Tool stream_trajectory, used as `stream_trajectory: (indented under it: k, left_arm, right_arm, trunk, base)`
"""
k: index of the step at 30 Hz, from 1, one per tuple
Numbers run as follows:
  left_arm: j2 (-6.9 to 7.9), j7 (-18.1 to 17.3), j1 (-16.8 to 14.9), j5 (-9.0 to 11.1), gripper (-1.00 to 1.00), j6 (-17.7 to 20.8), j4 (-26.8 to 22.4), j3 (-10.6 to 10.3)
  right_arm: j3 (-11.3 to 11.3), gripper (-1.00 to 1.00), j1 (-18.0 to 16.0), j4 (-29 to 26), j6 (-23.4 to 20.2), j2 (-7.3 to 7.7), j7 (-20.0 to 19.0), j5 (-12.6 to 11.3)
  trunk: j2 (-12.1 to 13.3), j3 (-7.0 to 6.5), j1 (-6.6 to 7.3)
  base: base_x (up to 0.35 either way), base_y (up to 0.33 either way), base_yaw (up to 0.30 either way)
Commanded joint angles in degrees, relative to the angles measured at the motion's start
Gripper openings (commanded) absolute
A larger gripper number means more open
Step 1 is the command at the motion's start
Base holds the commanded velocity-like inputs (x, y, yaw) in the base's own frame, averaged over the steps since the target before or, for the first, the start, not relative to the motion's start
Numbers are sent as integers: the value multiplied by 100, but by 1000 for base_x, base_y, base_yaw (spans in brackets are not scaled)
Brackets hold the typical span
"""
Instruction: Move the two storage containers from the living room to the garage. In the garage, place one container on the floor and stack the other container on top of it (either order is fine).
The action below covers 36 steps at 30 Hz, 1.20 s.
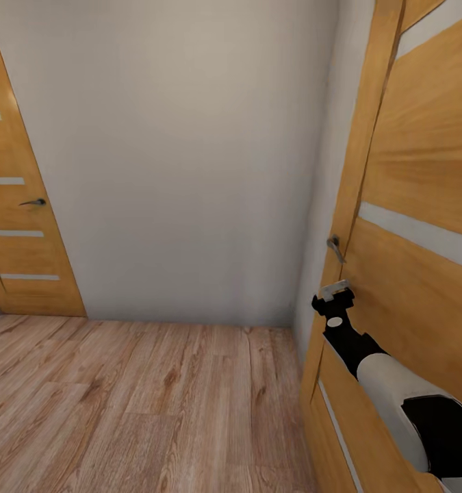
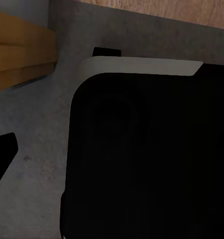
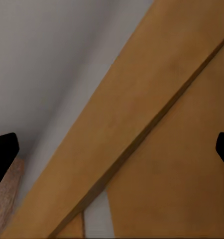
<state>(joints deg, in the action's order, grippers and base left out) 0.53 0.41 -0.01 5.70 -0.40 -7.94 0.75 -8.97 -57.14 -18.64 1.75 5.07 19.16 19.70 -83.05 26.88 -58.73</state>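
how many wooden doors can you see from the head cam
2. One door stands at the far left against the pale wall, with a dark handle. The other door is close on the right, where the right gripper reaches just below its metal handle.

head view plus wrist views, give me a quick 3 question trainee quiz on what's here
1. True or false: the right gripper is just below the handle of the near door.
2. What is the floor made of? A) wood planks B) carpet C) tiles
3. How many wooden doors show in the head view?

Key: 1 true; 2 A; 3 two, the near door and the far door.
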Motion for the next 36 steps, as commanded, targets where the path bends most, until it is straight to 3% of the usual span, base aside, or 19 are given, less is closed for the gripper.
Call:
stream_trajectory:
  k: [1, 12, 20, 23, 26, 31, 34, 36]
  left_arm:
    - [-1, 2, 1, 60, 100, -4, -6, 3]
    - [-1, 0, 1, 61, 100, -4, -6, 2]
    - [-1, 0, 1, 62, 100, -4, -6, 4]
    - [-1, 1, 1, 61, 100, -4, -6, 4]
    - [-1, -1, 1, 62, 100, -4, -6, 4]
    - [-1, 1, 1, 60, 100, -4, -6, 3]
    - [-1, 0, 1, 62, 100, -4, -6, 4]
    - [-1, 2, 1, 61, 100, -4, -6, 4]
  right_arm:
    - [32, 100, -7, 9, 4, 48, 43, 25]
    - [65, 100, -8, 10, 9, 275, 38, 18]
    - [220, 100, -8, 10, 9, 170, 35, 25]
    - [227, 100, -8, 9, 5, 15, 30, 26]
    - [232, 100, -8, 16, 2, -248, -3, 26]
    - [227, 100, -8, 193, 23, -987, -37, 21]
    - [216, 100, -8, 732, 276, -1506, -76, 29]
    - [213, 100, -8, 1148, 540, -1506, -136, 32]
  trunk:
    - [-3, 5, 0]
    - [-3, 5, 0]
    - [-3, 5, 0]
    - [-3, 5, 0]
    - [-3, 5, 0]
    - [-3, 5, 0]
    - [-3, 5, 0]
    - [-3, 5, 0]
  base:
    - [0, 0, 0]
    - [0, 0, 0]
    - [0, 0, 0]
    - [0, 0, 0]
    - [0, 0, 0]
    - [0, 0, 0]
    - [0, 0, 0]
    - [0, 0, 0]
